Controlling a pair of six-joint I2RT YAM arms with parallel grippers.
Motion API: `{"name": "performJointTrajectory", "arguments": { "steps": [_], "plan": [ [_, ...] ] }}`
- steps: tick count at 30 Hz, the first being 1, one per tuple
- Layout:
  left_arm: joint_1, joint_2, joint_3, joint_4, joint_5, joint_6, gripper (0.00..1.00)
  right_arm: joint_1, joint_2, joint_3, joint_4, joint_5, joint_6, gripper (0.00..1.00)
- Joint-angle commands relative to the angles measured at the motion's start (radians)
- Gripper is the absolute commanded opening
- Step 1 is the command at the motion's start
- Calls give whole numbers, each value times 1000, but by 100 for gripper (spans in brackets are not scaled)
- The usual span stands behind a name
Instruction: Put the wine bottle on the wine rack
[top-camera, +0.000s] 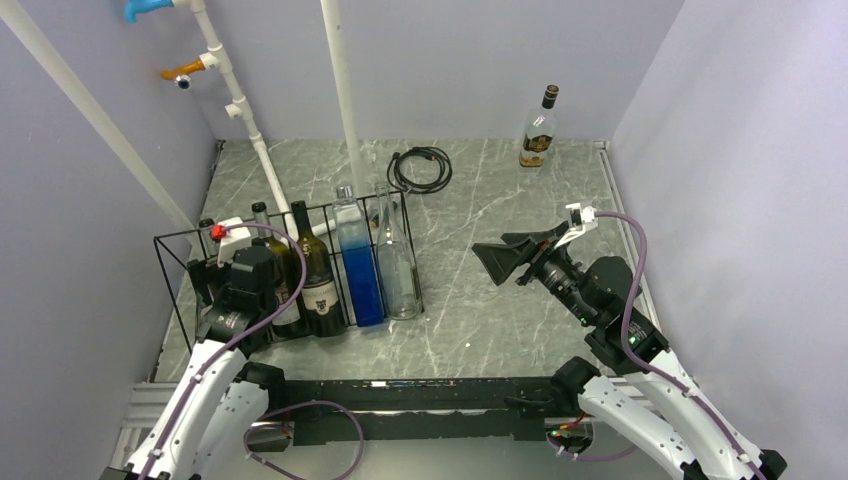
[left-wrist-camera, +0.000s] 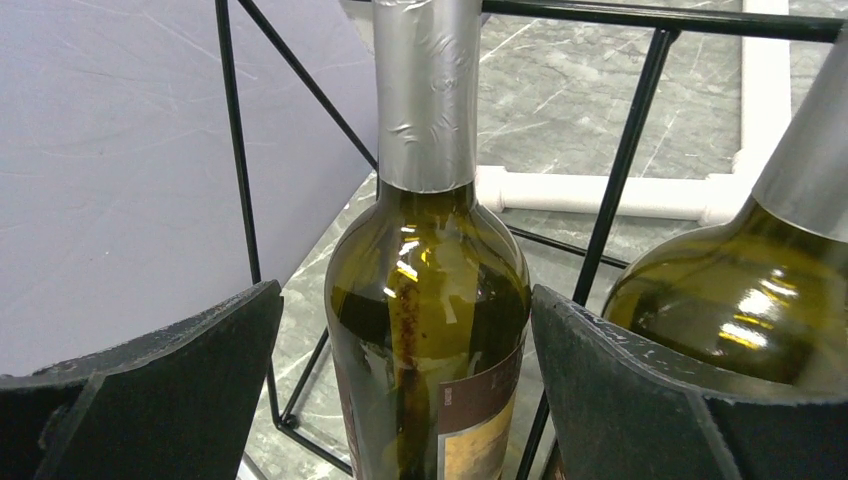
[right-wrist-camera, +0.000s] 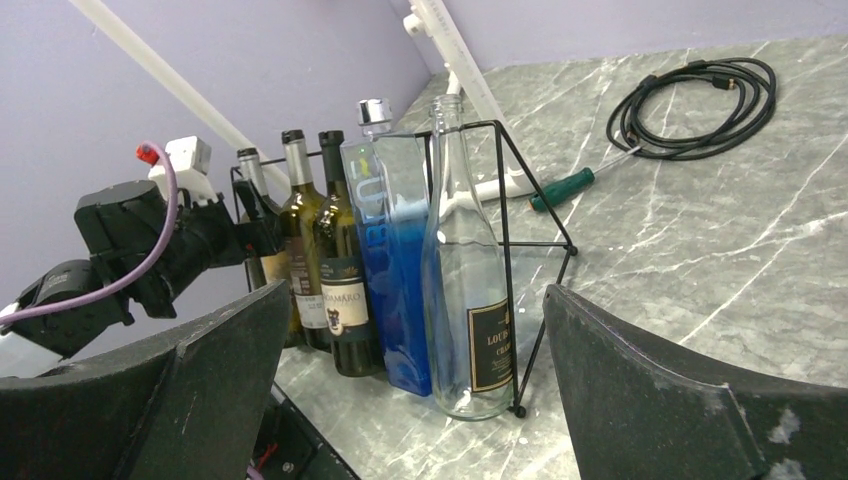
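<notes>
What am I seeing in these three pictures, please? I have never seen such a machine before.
Two robot arms stand at the near edge of a marble table. One picture looks down from above; the other two come from cameras on the wrists. The left gripper is open around a green wine bottle standing in the black wire wine rack, without touching it. The rack also holds other bottles, one blue and one clear. The right gripper is open and empty. A lone bottle stands at the back, near a coiled black cable.
</notes>
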Motion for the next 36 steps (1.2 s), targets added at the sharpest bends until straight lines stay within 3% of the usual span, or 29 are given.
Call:
{"name": "performJointTrajectory", "arguments": {
  "steps": [1,8,13,16,20,25,28,31,36],
  "plan": [
    [-6,-35,53,23,39,-35,99,-1,6,4,61,4,0,100],
    [-5,-131,98,-20,38,-120,100,-1,15,6,54,-4,9,100],
    [-6,-168,211,-81,137,-262,100,-1,21,29,27,2,7,100],
    [-5,-162,273,-29,302,-290,99,-1,18,20,39,9,16,100],
    [-6,-110,308,172,602,-258,90,-1,36,16,50,-1,27,100],
    [-18,70,356,403,937,-283,94,-1,58,24,45,-9,38,100],
    [-100,186,404,482,1009,-257,95,-1,64,31,37,-6,41,100],
    [-252,274,439,520,965,-130,95,-1,77,39,24,1,40,100],
    [-430,353,353,606,935,67,94,-1,124,35,15,22,27,100]
  ]
}}
